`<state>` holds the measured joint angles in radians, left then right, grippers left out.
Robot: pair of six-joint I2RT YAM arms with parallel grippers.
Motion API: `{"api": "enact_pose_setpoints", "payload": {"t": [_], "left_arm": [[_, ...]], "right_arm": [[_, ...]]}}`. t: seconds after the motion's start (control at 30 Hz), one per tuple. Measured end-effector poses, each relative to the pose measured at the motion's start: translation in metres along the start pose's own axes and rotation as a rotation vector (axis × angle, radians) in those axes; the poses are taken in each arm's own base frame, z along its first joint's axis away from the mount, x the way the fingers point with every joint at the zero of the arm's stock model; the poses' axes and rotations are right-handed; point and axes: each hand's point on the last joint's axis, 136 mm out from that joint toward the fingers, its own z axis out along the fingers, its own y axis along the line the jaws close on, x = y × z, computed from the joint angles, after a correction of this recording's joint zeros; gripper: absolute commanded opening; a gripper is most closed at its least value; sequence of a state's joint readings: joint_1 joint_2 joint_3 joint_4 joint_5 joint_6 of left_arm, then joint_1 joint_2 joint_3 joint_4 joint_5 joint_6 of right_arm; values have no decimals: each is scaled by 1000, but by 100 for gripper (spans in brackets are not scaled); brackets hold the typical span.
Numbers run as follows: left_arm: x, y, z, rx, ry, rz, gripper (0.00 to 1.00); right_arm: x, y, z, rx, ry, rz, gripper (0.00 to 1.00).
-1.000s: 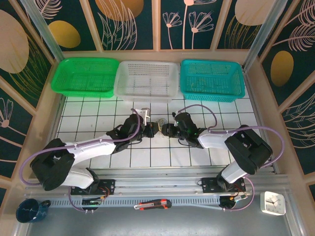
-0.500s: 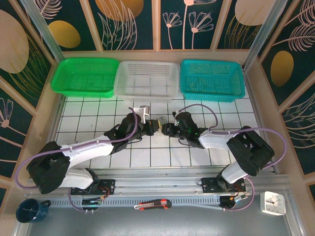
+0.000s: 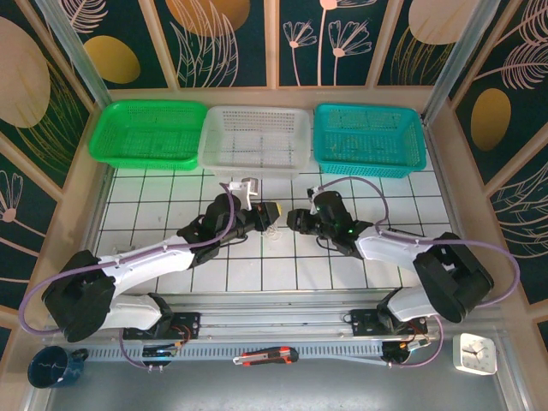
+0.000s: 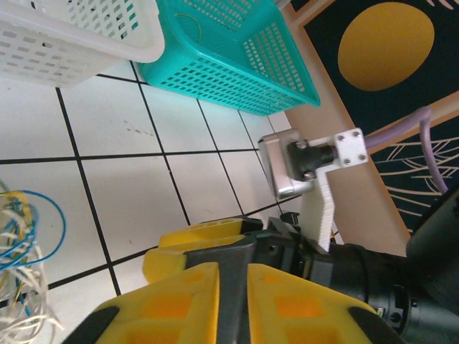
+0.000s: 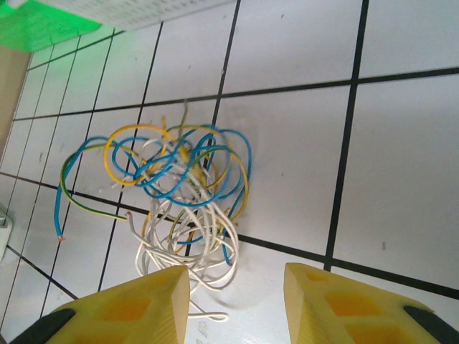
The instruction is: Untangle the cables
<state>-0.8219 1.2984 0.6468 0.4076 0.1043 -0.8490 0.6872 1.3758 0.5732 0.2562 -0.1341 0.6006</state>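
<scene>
The cables (image 5: 183,186) are a palm-sized tangle of thin blue, yellow and white strands lying on the white tiled table (image 3: 154,205). They sit between the two grippers in the top view, cables (image 3: 276,229). My right gripper (image 5: 237,276) hangs just above the tangle with its jaws wide apart. A few white loops reach in by its left finger and nothing is gripped. My left gripper (image 4: 233,276) shows a narrow gap between its yellow fingers and holds nothing. The cables (image 4: 25,244) lie off to its left. In the top view the left gripper (image 3: 272,210) and right gripper (image 3: 293,219) face each other closely.
Three baskets line the back of the table: green basket (image 3: 150,133), white basket (image 3: 255,139), teal basket (image 3: 368,137). A box cutter (image 3: 265,355), a small clock (image 3: 473,353) and a blue cup (image 3: 53,366) sit on the near ledge.
My left gripper has risen nearly straight up and its jaws have parted slightly. The right arm has shifted right, its gripper a little farther back.
</scene>
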Motion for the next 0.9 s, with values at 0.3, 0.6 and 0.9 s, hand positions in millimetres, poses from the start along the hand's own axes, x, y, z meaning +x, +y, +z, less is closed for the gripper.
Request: {"api": "enact_pose_setpoints", "payload": {"t": [0.3,0.6,0.9], "left_arm": [[-19,39,-6,-102,-61,-24,59],[-8,113,-31,-297,-85,-87,87],[23,163,-55,-422,-75,-157,91]], "right_arm": [[-7,-5,-7,20,-14,-6,40],[-3,2,-4,-12,15,-8,40],[1,21,9,-48,56,-49,39]]}}
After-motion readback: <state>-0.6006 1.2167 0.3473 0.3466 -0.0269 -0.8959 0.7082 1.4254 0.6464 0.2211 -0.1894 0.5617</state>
